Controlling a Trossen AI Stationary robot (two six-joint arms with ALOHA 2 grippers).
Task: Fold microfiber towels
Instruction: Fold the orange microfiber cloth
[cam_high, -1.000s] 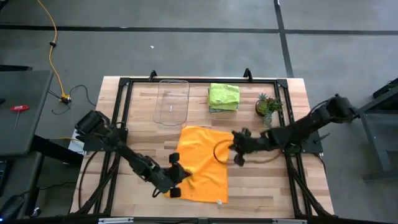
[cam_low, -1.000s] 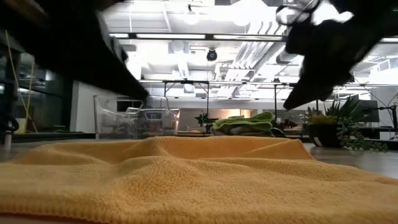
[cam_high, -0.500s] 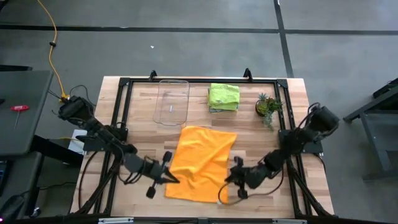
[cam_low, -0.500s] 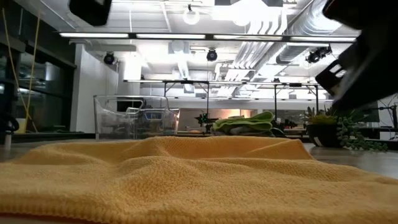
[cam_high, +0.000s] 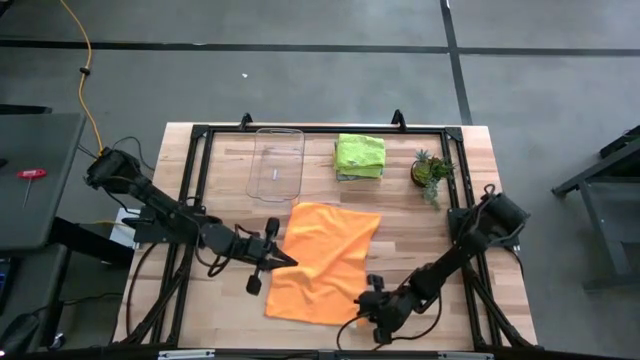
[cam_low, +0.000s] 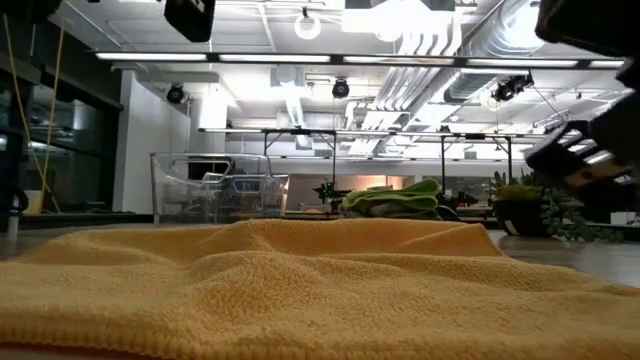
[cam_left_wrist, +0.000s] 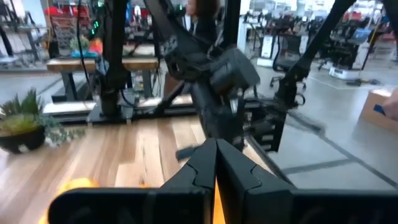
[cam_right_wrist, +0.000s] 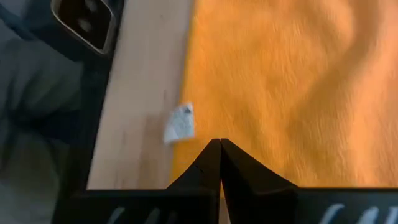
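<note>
High view showed the orange towel (cam_high: 322, 262) lying spread and slightly rumpled on the wooden counter (cam_high: 410, 255), toward the near middle, its far edge just short of the clear plastic tray (cam_high: 276, 163). The left gripper (cam_high: 284, 258) hung well above the towel's left edge, its fingers pressed together with nothing between them. The right gripper (cam_high: 364, 292) was at the towel's near right corner, likewise closed and empty, pointed toward the cloth.

In the right wrist view the joined fingertips (cam_right_wrist: 219, 163) hung over the boundary of orange cloth (cam_right_wrist: 280, 87) and bare wood, with a small white label (cam_right_wrist: 180, 122) lying on the counter just beside the towel's edge.

At the far side of the counter a lime green towel (cam_high: 359, 154) rested folded on top of a small stack, whose lower cloths were too hidden to name. The potted plant (cam_high: 430, 170) stood to its right, well apart from the orange towel.

From the low view the orange towel (cam_low: 300, 290) filled the foreground in soft ridges, with the tray (cam_low: 215, 188), the green stack (cam_low: 395, 198) and the plant (cam_low: 525, 205) behind it.
</note>
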